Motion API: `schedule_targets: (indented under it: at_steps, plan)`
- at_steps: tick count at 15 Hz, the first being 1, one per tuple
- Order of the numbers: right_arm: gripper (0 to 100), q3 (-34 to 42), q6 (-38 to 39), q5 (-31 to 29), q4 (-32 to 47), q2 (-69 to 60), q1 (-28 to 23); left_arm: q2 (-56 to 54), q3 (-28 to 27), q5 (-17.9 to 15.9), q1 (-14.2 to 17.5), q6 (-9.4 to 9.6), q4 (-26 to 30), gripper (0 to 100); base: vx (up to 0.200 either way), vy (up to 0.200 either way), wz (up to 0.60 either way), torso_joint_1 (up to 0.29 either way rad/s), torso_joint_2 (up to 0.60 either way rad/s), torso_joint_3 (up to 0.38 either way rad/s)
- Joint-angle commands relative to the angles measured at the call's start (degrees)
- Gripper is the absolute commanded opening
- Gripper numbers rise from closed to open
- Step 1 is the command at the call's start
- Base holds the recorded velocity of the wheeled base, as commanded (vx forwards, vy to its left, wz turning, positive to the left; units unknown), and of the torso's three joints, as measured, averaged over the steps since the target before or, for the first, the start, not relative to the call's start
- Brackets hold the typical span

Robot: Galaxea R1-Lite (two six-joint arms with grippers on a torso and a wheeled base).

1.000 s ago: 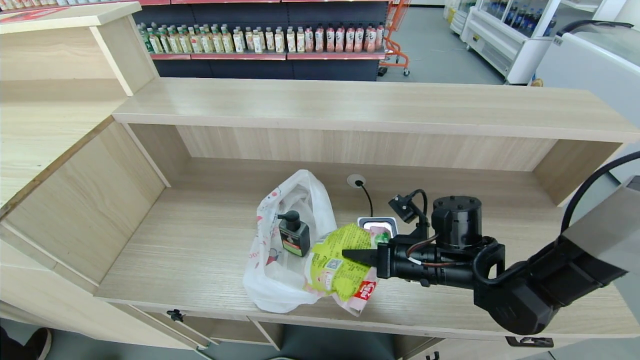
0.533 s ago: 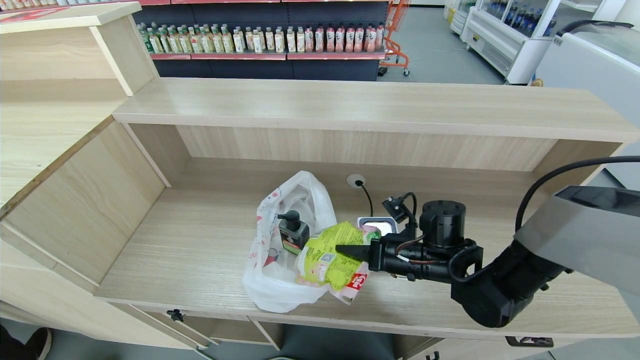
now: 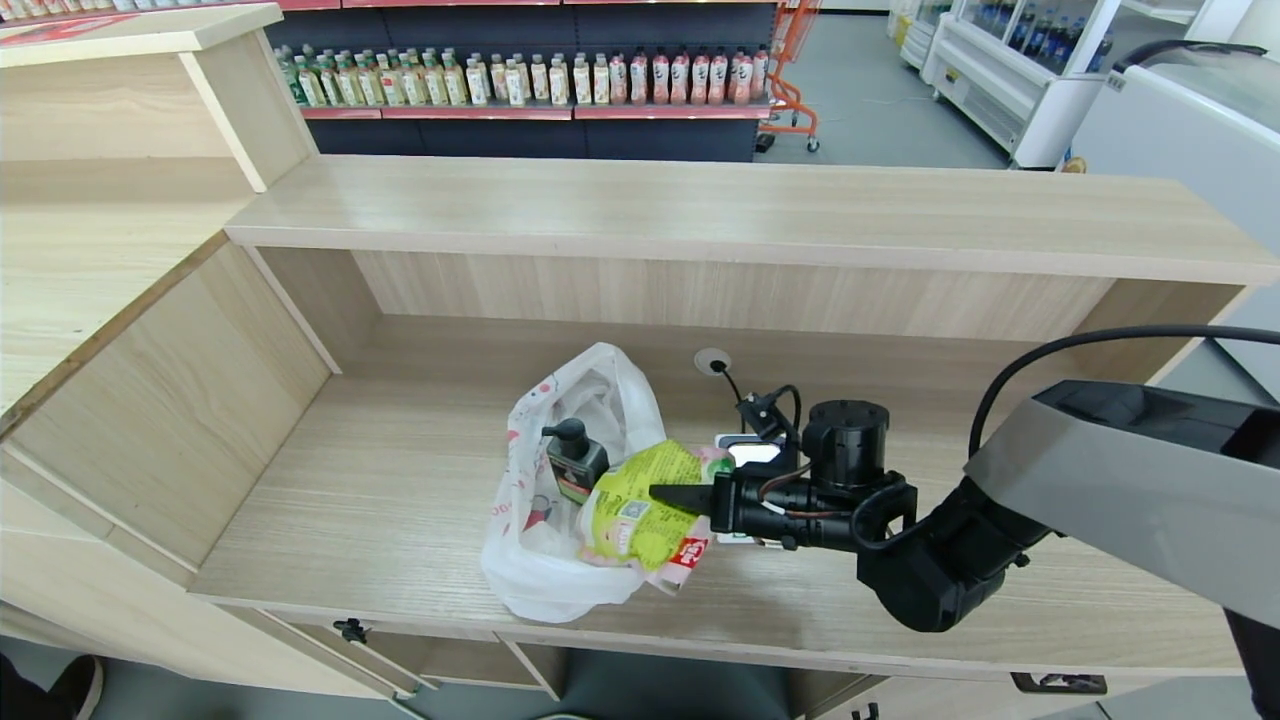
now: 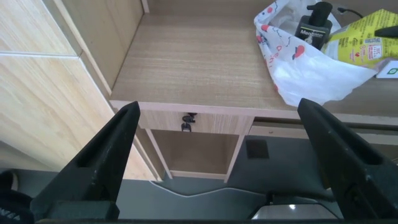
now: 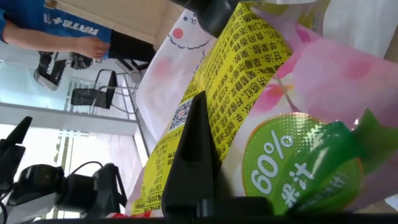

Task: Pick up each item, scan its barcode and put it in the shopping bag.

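Note:
A yellow-green snack bag (image 3: 640, 500) hangs at the mouth of the white shopping bag (image 3: 530, 560), pinched in my right gripper (image 3: 668, 497), which is shut on it. Seen from the right wrist, one dark finger (image 5: 194, 162) lies across the snack bag (image 5: 249, 81); the other is hidden behind it. A dark pump bottle (image 3: 574, 462) stands upright inside the shopping bag. My left gripper (image 4: 224, 162) is open, above and in front of the counter's front edge, well apart from the shopping bag (image 4: 311, 62).
A small barcode scanner (image 3: 752, 450) with a lit window sits just behind my right wrist, its cable running to a grommet (image 3: 712, 361). The wooden counter (image 3: 380, 480) has a raised back wall and a slanted left side wall. A locked drawer (image 4: 186, 121) is under the counter.
My right arm has moved left with the snack bag, bringing it over the shopping bag's mouth. The shopping bag and bottle have shifted slightly left.

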Motion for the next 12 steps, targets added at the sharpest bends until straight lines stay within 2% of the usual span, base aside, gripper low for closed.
schedule_targets:
  at_steps: [1, 5, 8, 12]
  plan:
    - [0, -0.26, 0.03, 0.43, -0.02, 0.34, 0.07, 0.01, 0.00, 0.00, 0.01, 0.00, -0.02, 100, 0.000, 0.000, 0.00, 0.000, 0.00, 0.000]
    - [0, 0.00, 0.03, 0.43, -0.11, 0.16, 0.07, 0.01, 0.00, 0.00, 0.01, -0.09, -0.02, 100, 0.000, 0.000, 0.00, 0.000, 0.00, 0.000]
    - [0, 0.00, -0.05, 0.34, -0.38, 0.16, -0.02, 0.01, 0.00, 0.00, 0.01, 0.00, -0.02, 100, 0.200, 0.000, 0.00, -0.004, 0.00, 0.004]
    - [0, 0.27, -0.05, 0.34, -0.55, -0.10, -0.11, 0.01, 0.00, 0.00, 0.01, -0.09, -0.02, 100, 0.000, 0.000, 0.00, 0.000, 0.00, 0.000]
